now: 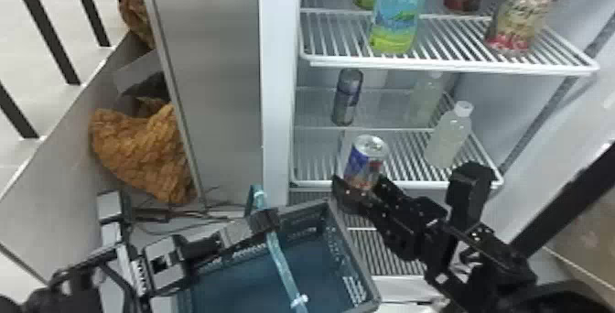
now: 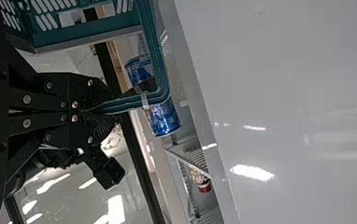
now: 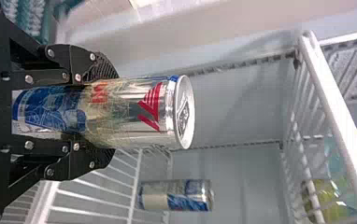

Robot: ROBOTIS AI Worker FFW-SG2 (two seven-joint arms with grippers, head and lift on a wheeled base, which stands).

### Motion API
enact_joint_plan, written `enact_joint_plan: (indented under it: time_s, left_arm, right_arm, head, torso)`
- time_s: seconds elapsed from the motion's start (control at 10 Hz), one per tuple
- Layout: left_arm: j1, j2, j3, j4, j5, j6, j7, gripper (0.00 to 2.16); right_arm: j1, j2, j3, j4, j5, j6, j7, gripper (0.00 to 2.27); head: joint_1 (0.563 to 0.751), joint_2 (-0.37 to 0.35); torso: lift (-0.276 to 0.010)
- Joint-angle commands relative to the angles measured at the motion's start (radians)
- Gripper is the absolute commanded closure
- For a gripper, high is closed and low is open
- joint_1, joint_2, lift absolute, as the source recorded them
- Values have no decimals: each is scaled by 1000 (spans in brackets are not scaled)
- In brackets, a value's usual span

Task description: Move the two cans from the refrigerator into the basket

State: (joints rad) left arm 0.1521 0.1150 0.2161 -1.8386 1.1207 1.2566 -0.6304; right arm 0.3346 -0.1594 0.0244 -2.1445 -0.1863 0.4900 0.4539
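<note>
My right gripper [image 1: 359, 193] is at the front of the refrigerator's middle shelf, with a blue and silver can [image 1: 364, 163] upright between its fingers. In the right wrist view the right gripper [image 3: 102, 112] is shut on that can [image 3: 130, 112]. The second can [image 1: 347, 97] stands farther back on the shelf; the right wrist view has this can [image 3: 176, 195] beyond the lower finger. My left gripper [image 1: 263, 220] holds the handle of the teal basket [image 1: 357, 261], outside the refrigerator. The left wrist view has the left gripper [image 2: 97, 109] shut on the handle [image 2: 130, 103].
Clear bottles [image 1: 448, 138] stand to the right on the cans' shelf [image 1: 407, 184]. The wire shelf above [image 1: 448, 66] holds several bottles. The refrigerator's white side wall [image 1: 277, 106] rises behind the basket. A brown woven thing [image 1: 142, 152] lies at the left.
</note>
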Motion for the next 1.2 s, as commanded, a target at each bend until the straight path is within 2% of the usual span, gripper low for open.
enact_joint_plan:
  time_s: [0.0,0.5,1.1]
  left_arm:
    - [0,-1,-1,2,0,0,0,1210]
    - [3,-3,1,2,0,0,0,1210]
    - [3,-5,1,2,-4,0,0,1210]
  right_arm:
    - [21,-2,-2,-24,-15,52,31,1288]
    - [36,-15,33,-68,-55,246,120,1288]
    - [-65,-48,153,37,-83,403,212,1253]
  head:
    - [695,-84]
    - [695,-36]
    - [695,48]
  torso:
    - [-219]
    - [-219]
    - [-219]
